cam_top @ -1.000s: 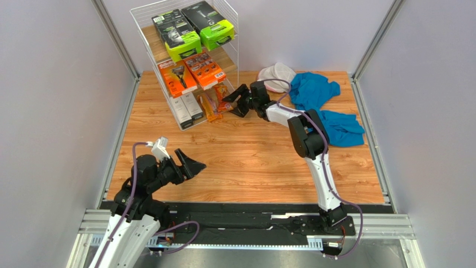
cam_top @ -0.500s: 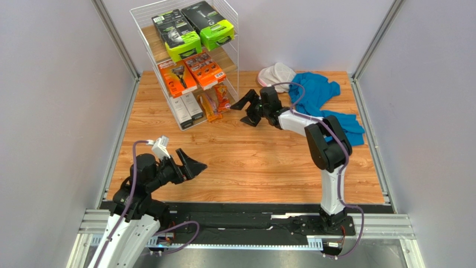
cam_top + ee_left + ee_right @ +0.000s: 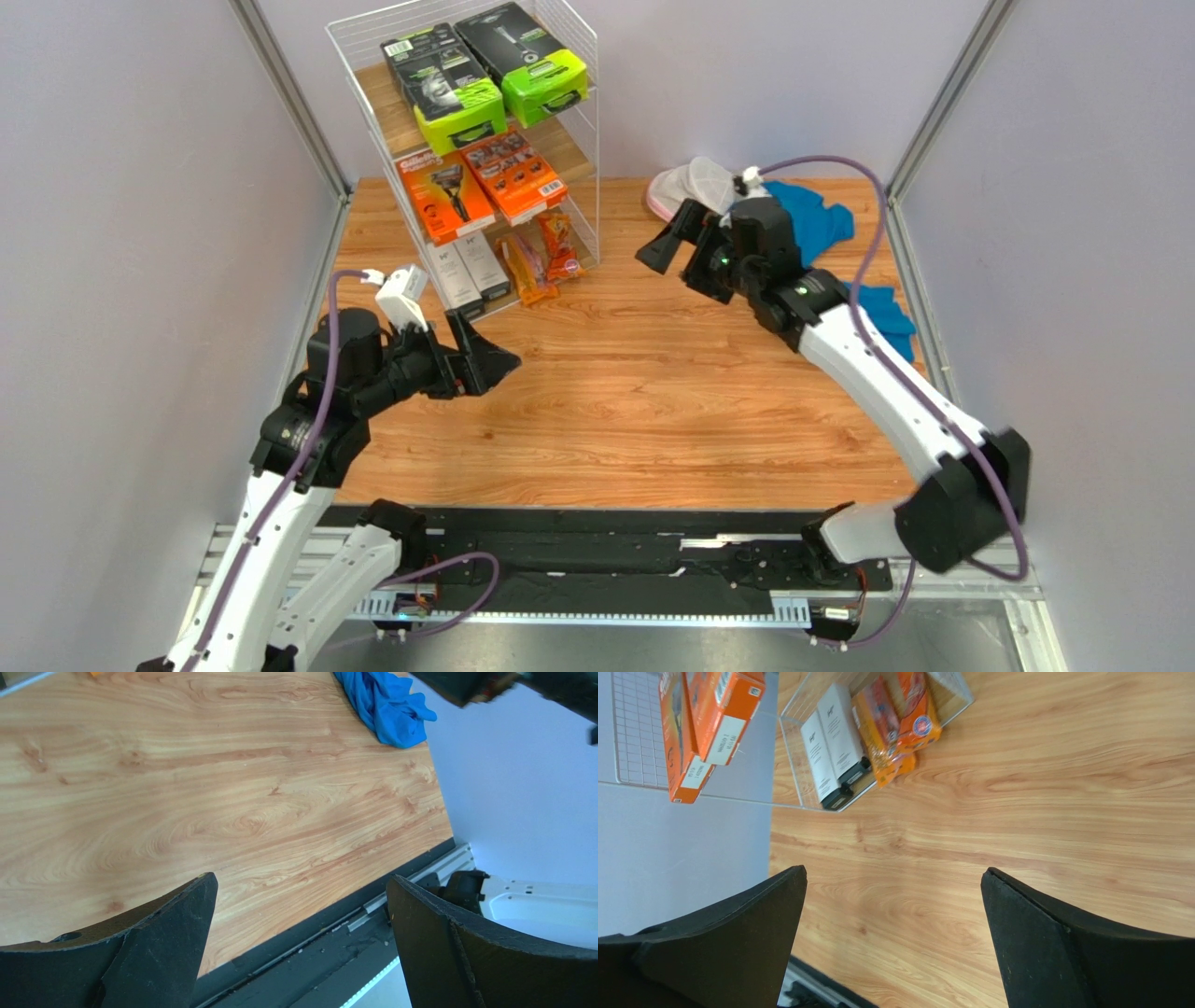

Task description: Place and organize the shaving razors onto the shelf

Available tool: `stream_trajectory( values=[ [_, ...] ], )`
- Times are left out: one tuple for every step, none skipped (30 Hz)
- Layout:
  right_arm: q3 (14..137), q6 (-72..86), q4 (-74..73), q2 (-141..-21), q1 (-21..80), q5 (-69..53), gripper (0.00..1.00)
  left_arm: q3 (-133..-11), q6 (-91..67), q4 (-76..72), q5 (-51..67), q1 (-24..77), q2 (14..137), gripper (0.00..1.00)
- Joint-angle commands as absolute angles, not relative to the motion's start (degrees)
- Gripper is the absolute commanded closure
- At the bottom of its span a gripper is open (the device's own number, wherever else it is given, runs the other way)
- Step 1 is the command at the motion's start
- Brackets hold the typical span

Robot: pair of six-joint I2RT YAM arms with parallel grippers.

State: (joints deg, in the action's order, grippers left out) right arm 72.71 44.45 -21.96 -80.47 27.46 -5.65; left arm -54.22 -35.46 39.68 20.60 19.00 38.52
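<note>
Grey walls flank the wood-grain table (image 3: 631, 406). From above, you see the shelf (image 3: 379, 91) at the far left, holding the shaving razors (image 3: 512, 175) on its tiers. Your left gripper (image 3: 484, 367) and right gripper (image 3: 673, 241) hang spread and empty. Left wrist: jaws apart over the tabletop. Right wrist: jaws apart, with the narrow orange packs (image 3: 899, 728) on the bottom tier.

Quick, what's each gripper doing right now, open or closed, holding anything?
Left gripper: open, holding nothing.
Right gripper: open, holding nothing.
</note>
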Motion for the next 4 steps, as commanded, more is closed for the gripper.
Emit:
stream_trajectory(
  values=[
    [73.22,35.34,-33.04,-71.21,26.81,5.88,0.00,-57.30,-30.41,37.98,23.09,19.07,39.72,0.01],
    [73.04,34.29,-34.35,-69.89,26.55,6.41,0.00,-57.39,-30.24,37.53,23.81,19.07,39.90,0.01],
    [73.21,33.84,-35.32,-67.09,26.46,7.81,0.00,-57.65,-30.23,37.18,23.91,19.07,40.08,0.01],
    [73.30,33.40,-36.20,-65.93,26.46,8.52,0.00,-57.92,-30.23,37.18,22.95,19.07,40.17,0.01]
  ],
)
